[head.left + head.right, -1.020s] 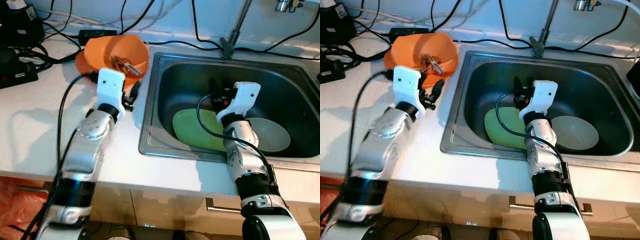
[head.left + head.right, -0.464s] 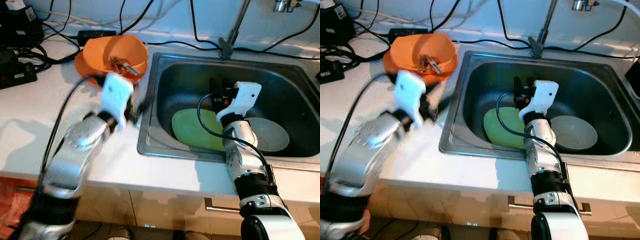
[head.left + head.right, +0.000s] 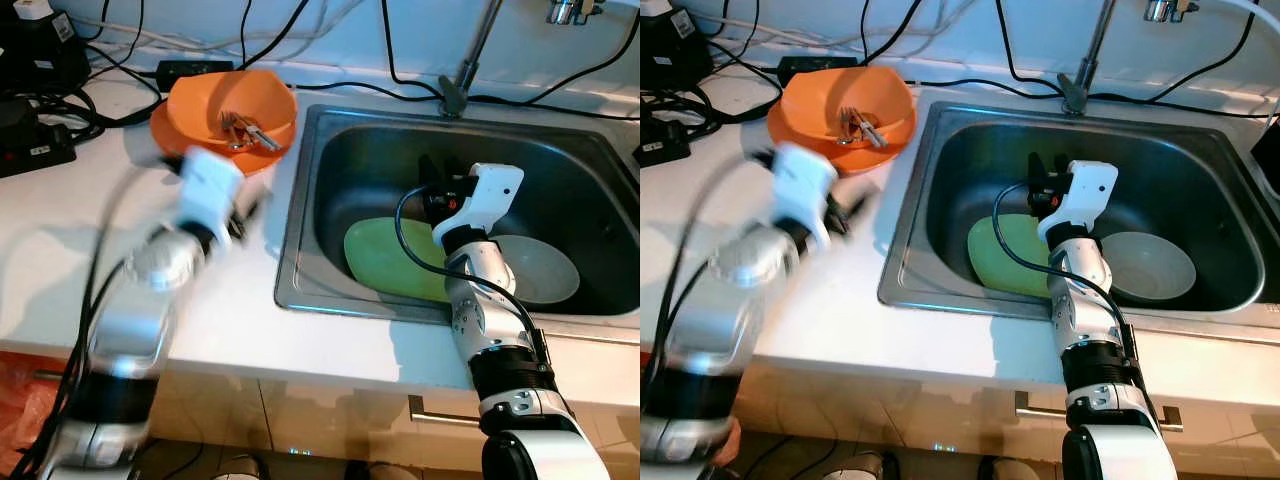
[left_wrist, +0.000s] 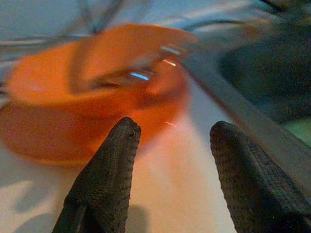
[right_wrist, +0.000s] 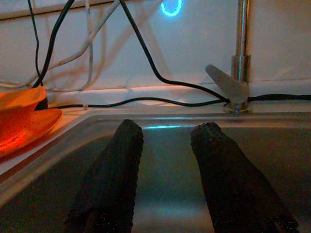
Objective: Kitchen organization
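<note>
An orange bowl [image 3: 232, 110] holding metal cutlery [image 3: 245, 128] stands on an orange plate [image 3: 163, 127] at the back of the white counter, just left of the sink [image 3: 300, 285]. My left gripper [image 4: 175, 131] hovers over the counter a little in front of the bowl, blurred by motion, open with nothing between its fingers. In the sink lie a green plate [image 3: 385, 258] and a pale grey bowl [image 3: 545, 268]. My right gripper [image 5: 167, 133] hangs over the sink above the green plate, open and holding nothing.
Black cables and power boxes [image 3: 35, 140] crowd the back left of the counter. The faucet [image 3: 468, 60] rises behind the sink, with a cable [image 3: 390, 85] running along the back rim. Bare counter [image 3: 60, 260] lies left of my left arm.
My left arm turned a little, its gripper staying near the bowl. The right arm has stayed still.
</note>
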You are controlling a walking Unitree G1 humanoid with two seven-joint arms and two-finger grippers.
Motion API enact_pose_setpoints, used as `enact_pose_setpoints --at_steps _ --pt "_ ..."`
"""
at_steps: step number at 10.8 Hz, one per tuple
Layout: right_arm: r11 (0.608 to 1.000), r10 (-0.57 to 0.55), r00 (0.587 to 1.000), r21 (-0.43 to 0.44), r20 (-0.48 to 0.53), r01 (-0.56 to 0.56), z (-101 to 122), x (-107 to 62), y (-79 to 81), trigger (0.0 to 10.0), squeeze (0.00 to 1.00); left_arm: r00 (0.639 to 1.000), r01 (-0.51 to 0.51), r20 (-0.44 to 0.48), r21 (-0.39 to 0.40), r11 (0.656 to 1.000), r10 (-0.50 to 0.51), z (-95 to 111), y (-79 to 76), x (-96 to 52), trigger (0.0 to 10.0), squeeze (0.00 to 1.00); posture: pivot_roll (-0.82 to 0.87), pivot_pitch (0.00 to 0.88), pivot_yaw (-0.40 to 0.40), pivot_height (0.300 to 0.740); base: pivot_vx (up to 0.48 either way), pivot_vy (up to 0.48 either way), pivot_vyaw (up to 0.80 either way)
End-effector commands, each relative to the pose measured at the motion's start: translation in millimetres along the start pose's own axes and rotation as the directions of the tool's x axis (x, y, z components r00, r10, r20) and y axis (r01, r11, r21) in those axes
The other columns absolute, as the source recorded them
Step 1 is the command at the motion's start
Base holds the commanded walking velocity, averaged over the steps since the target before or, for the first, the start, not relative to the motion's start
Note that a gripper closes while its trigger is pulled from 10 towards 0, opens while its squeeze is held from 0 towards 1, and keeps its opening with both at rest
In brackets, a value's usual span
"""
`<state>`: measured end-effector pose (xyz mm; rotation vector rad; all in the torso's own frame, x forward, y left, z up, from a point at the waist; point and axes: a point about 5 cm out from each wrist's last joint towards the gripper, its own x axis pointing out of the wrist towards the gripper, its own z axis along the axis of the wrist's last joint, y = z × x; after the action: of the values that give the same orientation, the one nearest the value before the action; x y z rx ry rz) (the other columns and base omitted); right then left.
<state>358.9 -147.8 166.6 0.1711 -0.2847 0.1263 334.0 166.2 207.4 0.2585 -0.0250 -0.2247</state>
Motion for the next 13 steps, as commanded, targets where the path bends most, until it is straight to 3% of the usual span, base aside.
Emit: enact_pose_setpoints --at_steps 1,3,5,8,13 --pt "1.0 -0.01 1.0 0.01 -0.014 0.01 -3.0 -1.7 -4.2 10.0 0.0 0.997 -0.072 0.017 -0.002 0.997 0.072 4.5 8.3 5.7 10.0 0.0 0.08 0.121 -0.037 0.74 0.0 0.0 0.0" --pt "1.0 -0.009 1.0 0.011 -0.014 0.009 -2.9 -1.8 -3.9 10.0 0.0 0.992 -0.125 -0.01 -0.022 0.992 0.125 6.0 12.7 19.6 10.0 0.0 0.07 0.118 -0.032 0.74 0.0 0.0 0.0" --pt "1.0 -0.012 1.0 0.009 -0.014 0.012 -3.0 -2.6 -4.6 10.0 0.0 0.992 -0.117 -0.056 -0.023 0.993 0.116 1.4 10.4 30.4 10.0 0.0 0.06 0.119 -0.026 0.74 0.0 0.0 0.0" --pt "1.0 -0.014 1.0 0.01 -0.013 0.014 -3.5 -3.9 -4.0 10.0 0.0 0.989 -0.129 -0.083 -0.052 0.99 0.124 2.4 9.1 38.5 10.0 0.0 0.06 0.121 -0.023 0.74 0.0 0.0 0.0" --pt "1.0 -0.011 1.0 0.015 -0.018 0.011 -5.4 -5.0 -1.5 10.0 0.0 0.963 -0.2 -0.202 -0.099 0.975 0.177 0.5 25.3 59.4 10.0 0.0 0.07 0.126 -0.008 0.74 0.0 0.0 0.0"
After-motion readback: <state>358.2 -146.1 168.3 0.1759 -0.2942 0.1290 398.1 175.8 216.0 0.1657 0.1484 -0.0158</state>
